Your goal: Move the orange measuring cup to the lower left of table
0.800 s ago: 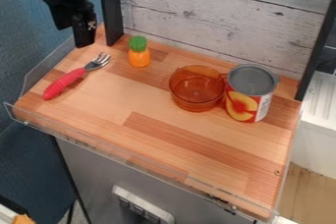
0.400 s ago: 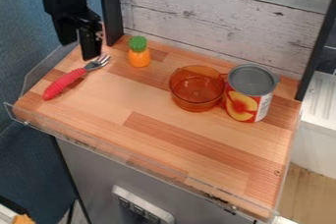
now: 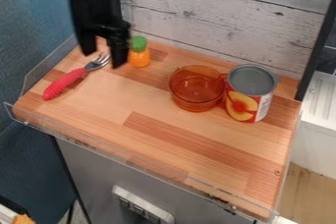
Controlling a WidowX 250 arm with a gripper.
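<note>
The black gripper (image 3: pixel 102 57) hangs open at the upper left, above the fork's tines and just left of the carrot-like toy, with nothing between its fingers. Right of the table's centre stands the orange see-through measuring cup (image 3: pixel 196 89), upright, its short handle pointing right towards the can. The gripper is well to the left of the cup and higher in the view. The wooden table (image 3: pixel 141 139) has its lower left corner beside the clear rim.
A can (image 3: pixel 249 94) stands close against the cup's right side. A fork with a red handle (image 3: pixel 64 84) lies at the left. The orange toy with a green top (image 3: pixel 138 52) stands near the back. Low clear walls edge the table, and a plank panel (image 3: pixel 223 16) rises behind.
The gripper has moved right and somewhat down from the upper left corner, and its two fingers now show apart. The cup, can, fork and toy have stayed put.
</note>
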